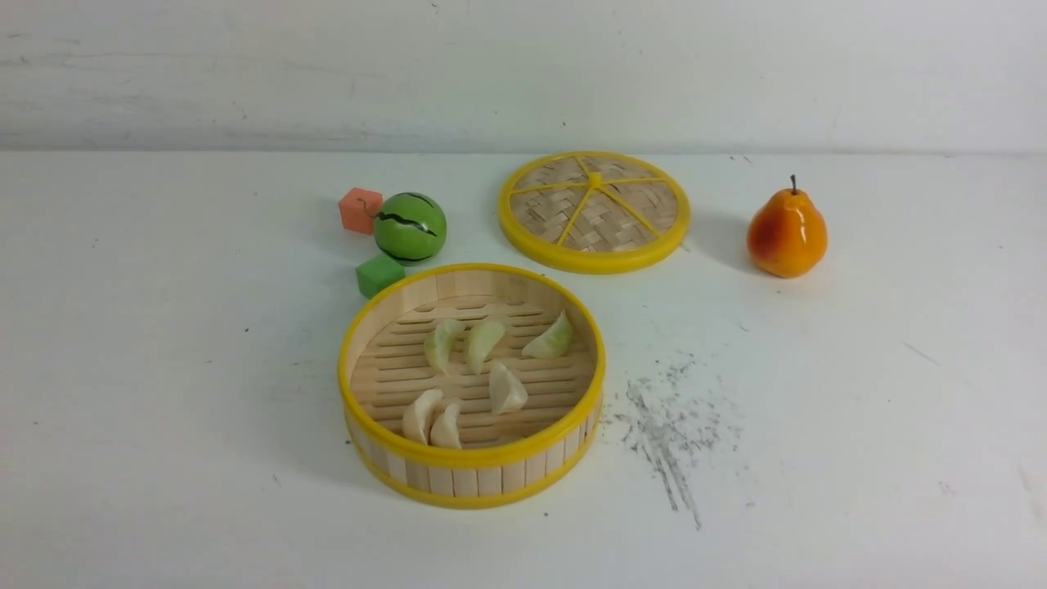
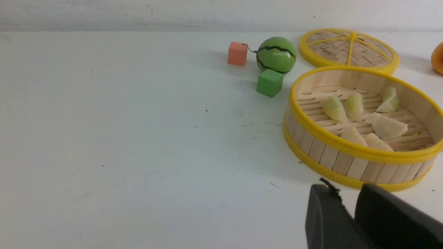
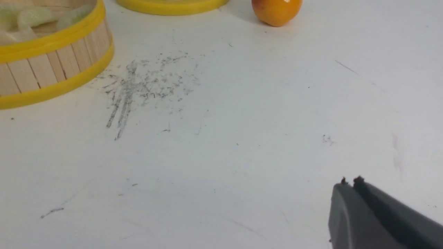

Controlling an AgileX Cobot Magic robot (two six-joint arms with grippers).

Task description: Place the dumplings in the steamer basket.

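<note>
Bamboo steamer basket [image 1: 473, 470] held all six dumplings [image 1: 484, 342] (lid [image 1: 594, 211] at one o'clock); I saw my left gripper [image 2: 347, 195] slightly parted, my right gripper [image 3: 349, 181] pressed together, both empty.

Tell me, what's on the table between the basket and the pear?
Nothing solid: only dark scuff marks beside the steamer basket, then bare table up to the pear, seen in the front view.
</note>
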